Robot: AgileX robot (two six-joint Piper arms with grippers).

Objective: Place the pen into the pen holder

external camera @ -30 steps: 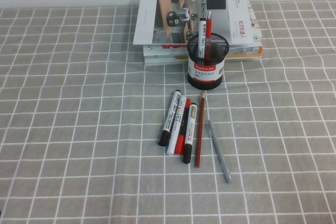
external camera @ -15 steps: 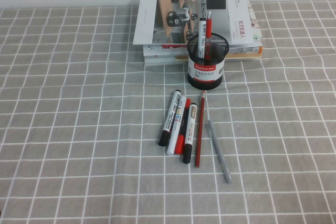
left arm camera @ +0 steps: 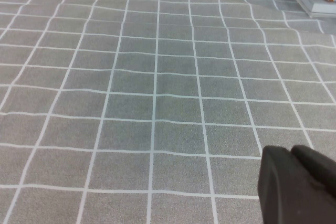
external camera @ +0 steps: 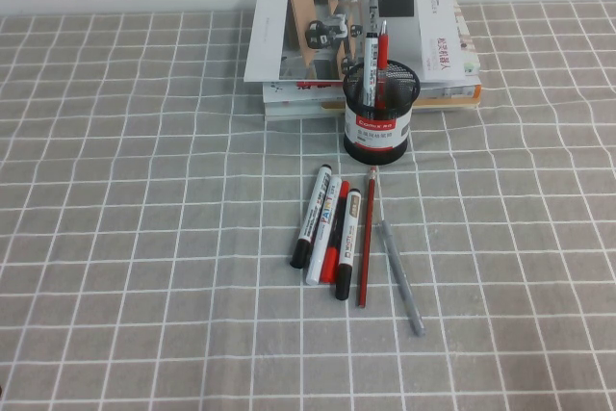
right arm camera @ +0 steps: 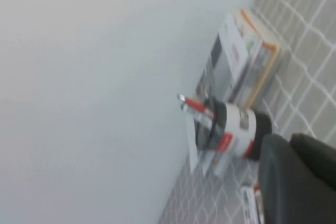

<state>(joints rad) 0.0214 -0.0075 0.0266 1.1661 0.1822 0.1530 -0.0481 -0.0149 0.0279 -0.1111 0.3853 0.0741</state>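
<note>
Pen (external camera: 400,277): slim, plain grey, lying flat.

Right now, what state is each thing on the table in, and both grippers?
pen: lying flat on the cloth, not in the cup.
pen holder: upright, already holding two pens.
red pencil: lying flat beside the pen.
markers: four, lying side by side.
books: stacked flat.
left gripper: above bare cloth.
right gripper: raised, facing the pen holder.
</note>
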